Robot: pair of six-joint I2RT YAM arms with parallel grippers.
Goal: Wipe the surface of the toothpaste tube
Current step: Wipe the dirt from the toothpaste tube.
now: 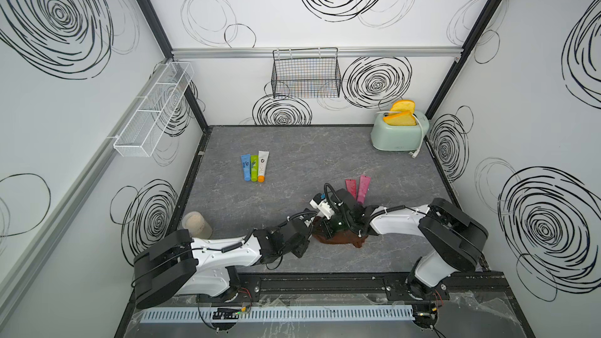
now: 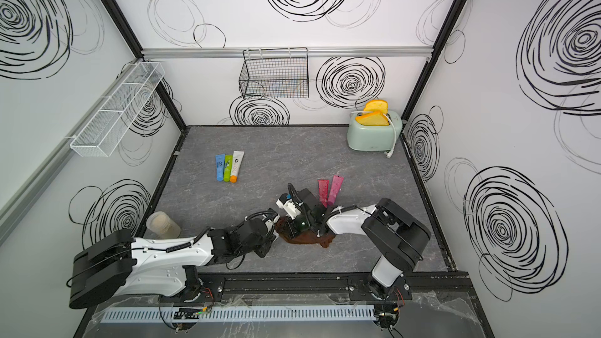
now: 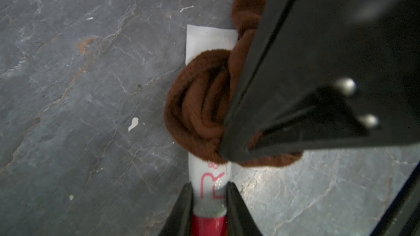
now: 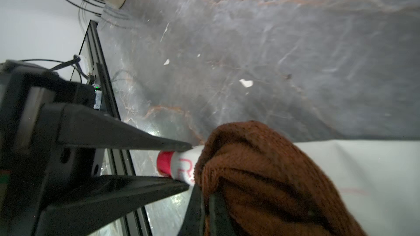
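- The left claw [image 3: 209, 187] is pinching the white plastic toothpaste tube with a red cap [image 3: 212, 174] near its cap end, one finger on each side, and is holding it just above the grey marbled bench [image 3: 79, 110].
- The tube is being held over the front middle of the bench, between the two arms. In both top views the wrists and the cloth are hiding it.
- The bunched brown terry cloth [image 3: 195, 105] is sitting on the tube's middle and covering most of its body. Only the white crimped tail and the printed stretch by the cap are showing.
- The right claw [image 4: 205, 203] is pressing together on a fold of the cloth and bearing it down onto the tube.
- By the look of it, the wiping stroke itself is under way, with the two bare ends not yet rubbed.
- The next move is calling for the right claw to drag the cloth along the tube's length, with the left grip holding firm so the tube is not sliding with it.
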